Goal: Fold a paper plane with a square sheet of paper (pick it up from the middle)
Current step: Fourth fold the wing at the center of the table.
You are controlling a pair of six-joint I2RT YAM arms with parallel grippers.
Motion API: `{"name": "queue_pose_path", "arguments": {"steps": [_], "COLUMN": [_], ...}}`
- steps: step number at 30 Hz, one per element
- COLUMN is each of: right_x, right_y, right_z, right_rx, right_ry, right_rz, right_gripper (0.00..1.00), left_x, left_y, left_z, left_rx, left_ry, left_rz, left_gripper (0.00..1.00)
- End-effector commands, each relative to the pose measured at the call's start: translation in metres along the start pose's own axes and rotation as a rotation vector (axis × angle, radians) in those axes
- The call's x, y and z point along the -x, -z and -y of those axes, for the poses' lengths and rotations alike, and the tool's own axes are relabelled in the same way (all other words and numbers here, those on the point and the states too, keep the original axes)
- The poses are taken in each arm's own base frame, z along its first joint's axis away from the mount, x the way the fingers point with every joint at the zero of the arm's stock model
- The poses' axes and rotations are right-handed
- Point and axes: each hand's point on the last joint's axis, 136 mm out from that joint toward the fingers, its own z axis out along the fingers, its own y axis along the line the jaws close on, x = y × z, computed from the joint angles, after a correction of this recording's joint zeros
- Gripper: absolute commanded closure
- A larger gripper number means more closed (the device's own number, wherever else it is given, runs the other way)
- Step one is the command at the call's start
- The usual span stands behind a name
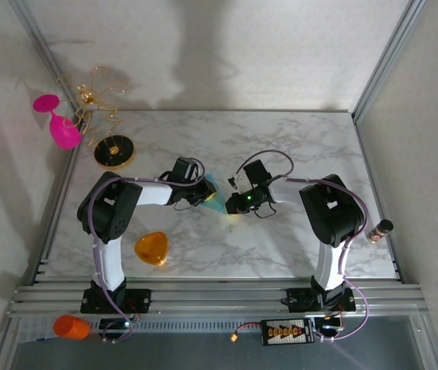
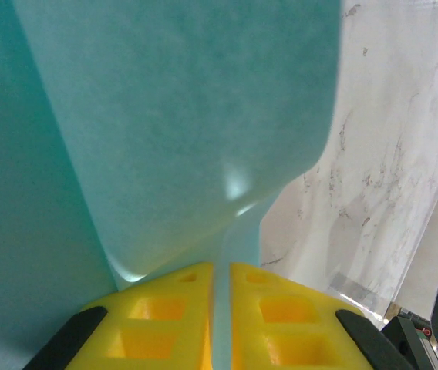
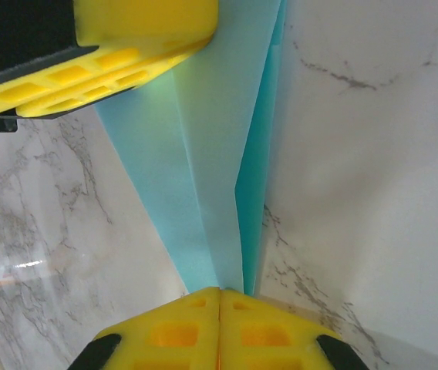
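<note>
The square sheet of paper, folded into a slim teal-cyan paper plane (image 1: 217, 199), is held between my two grippers above the middle of the marble table (image 1: 281, 146). My left gripper (image 1: 203, 193) is shut on its wide end. In the left wrist view the paper (image 2: 180, 116) rises from between the yellow fingers (image 2: 165, 316), with a thin strip pinched in my left gripper (image 2: 221, 308). My right gripper (image 1: 237, 202) is shut on the pointed end. In the right wrist view the plane (image 3: 211, 177) narrows into my right gripper (image 3: 220, 297), and the left gripper's fingers (image 3: 126, 46) clamp the far end.
An orange rounded-triangle piece (image 1: 152, 248) lies near the left arm's base. A pink glass (image 1: 58, 123) and a gold wire stand on a black disc (image 1: 113, 151) are at the back left. A small bottle (image 1: 379, 230) sits at the right edge, an orange cup (image 1: 71, 327) below the front rail.
</note>
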Motion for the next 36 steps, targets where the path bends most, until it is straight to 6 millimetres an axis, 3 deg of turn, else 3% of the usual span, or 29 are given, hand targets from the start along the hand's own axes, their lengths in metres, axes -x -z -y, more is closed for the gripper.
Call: {"name": "queue_pose_path", "arguments": {"steps": [1,8,13,15,21,30,36], "right_x": [-0.014,-0.035,-0.038,-0.031,0.007,0.035,0.039], "right_y": [0.008,0.005,0.001,0.006,0.032,0.01,-0.003], "right_z": [-0.002,0.007,0.016,0.011,-0.03,-0.038,-0.03], "right_rx": [-0.024,-0.042,-0.079,-0.073,0.035,0.021,0.002], "right_ry": [0.001,-0.026,-0.038,-0.027,0.058,0.067,0.047], "right_rz": [-0.042,-0.09,-0.101,-0.078,0.063,0.066,0.057], "right_gripper": [0.91,0.91,0.91,0.91,0.9,0.93,0.93], "left_x": [-0.012,-0.012,-0.013,-0.013,-0.013,-0.014,-0.014], "left_y": [-0.01,-0.01,-0.01,-0.01,-0.009,-0.011,-0.01], "left_z": [-0.058,-0.059,-0.061,-0.06,-0.06,-0.059,-0.059], "left_rx": [0.189,0.193,0.197,0.196,0.197,0.195,0.193], "left_ry": [0.089,0.09,0.093,0.091,0.092,0.094,0.096], "left_rz": [-0.031,-0.031,-0.035,-0.035,-0.033,-0.038,-0.04], "left_gripper": [0.85,0.85,0.85,0.85,0.85,0.86,0.85]}}
